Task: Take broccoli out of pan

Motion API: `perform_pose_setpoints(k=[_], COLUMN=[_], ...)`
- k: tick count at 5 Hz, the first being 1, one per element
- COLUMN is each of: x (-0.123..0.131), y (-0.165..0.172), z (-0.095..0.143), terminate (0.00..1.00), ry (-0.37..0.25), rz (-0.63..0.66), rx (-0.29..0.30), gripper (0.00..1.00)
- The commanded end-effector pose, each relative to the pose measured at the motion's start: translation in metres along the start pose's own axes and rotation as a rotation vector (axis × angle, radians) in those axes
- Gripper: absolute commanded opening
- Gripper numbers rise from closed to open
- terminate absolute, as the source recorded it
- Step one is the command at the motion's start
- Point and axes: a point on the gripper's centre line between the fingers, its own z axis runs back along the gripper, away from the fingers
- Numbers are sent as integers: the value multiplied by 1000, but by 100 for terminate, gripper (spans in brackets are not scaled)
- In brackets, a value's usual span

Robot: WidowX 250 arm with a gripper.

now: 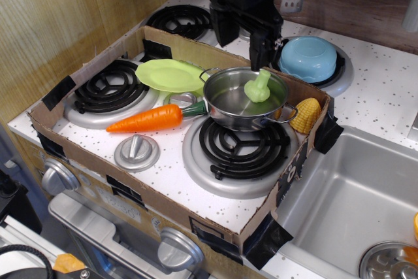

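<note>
The pale lime-green broccoli [258, 87] stands inside the shiny steel pan [221, 108], against its far right wall. The pan sits on the back edge of the front right burner [236, 149]. My black gripper [243, 45] hangs above and just behind the pan's far rim. Its jaws are open and empty. The right fingertip [259, 55] is a little above the broccoli's upturned stem and does not touch it.
An orange carrot [149, 119] lies left of the pan, with a flat light-green plate [170, 74] behind it. Yellow corn [305, 115] leans at the pan's right. A cardboard wall [281, 181] rings the stove. A light-blue bowl [308, 58] sits behind, and a sink [353, 200] lies to the right.
</note>
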Motion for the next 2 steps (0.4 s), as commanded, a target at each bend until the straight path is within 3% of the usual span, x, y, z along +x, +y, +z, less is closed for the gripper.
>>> perform_pose_setpoints(k=[1, 2], x=[-1, -1], y=[-1, -3], z=[-15, -32], terminate=[0, 0], ry=[-59, -55], rz=[35, 44], rx=[15, -34], gripper=[100, 100])
